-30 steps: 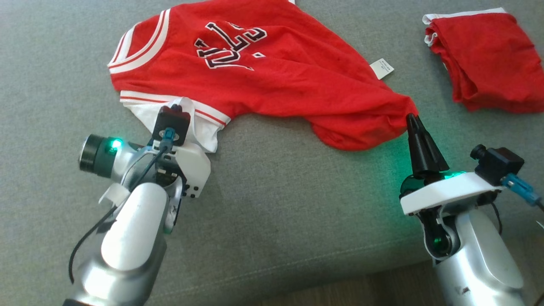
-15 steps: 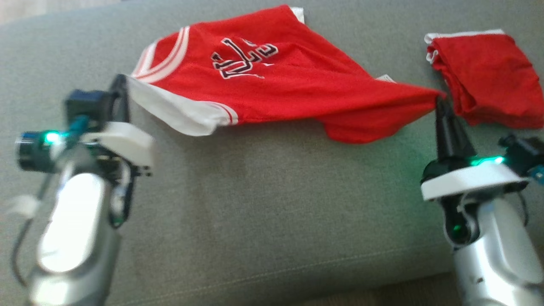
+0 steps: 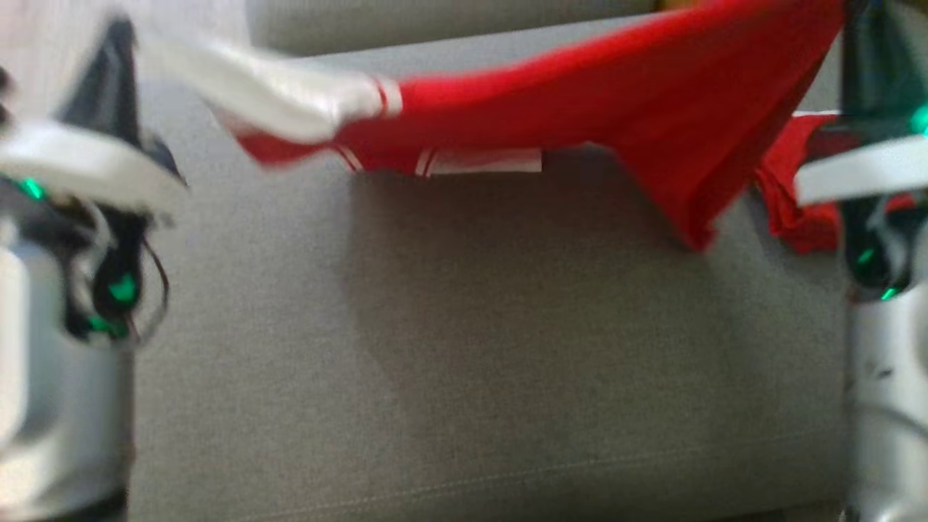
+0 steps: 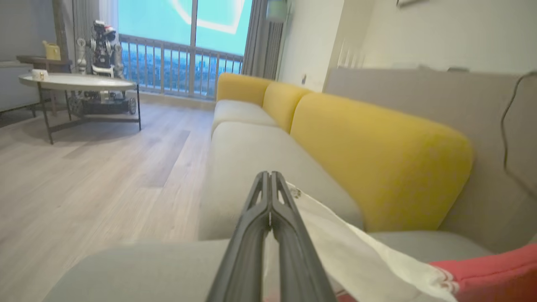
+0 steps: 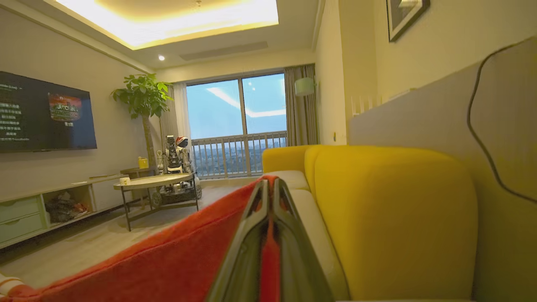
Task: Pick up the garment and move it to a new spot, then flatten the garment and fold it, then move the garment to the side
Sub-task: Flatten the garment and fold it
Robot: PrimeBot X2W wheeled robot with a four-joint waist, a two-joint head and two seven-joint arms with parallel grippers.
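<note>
The garment, a red jersey with a white sleeve and white trim, hangs stretched in the air above the grey sofa seat. My left gripper, at the upper left of the blurred head view, is shut on the white sleeve end. My right gripper, at the upper right, is shut on the red hem corner. In the left wrist view the closed fingers pinch the white sleeve. In the right wrist view red cloth runs between the closed fingers. The jersey's middle sags.
A second red garment lies on the seat at the right, behind the hanging hem. Yellow back cushions line the sofa. A round coffee table and another robot stand on the wooden floor beyond.
Both grippers have lifted the garment off the sofa and hold it sagging between them. The head view has also shifted, so the seat sits lower in it.
</note>
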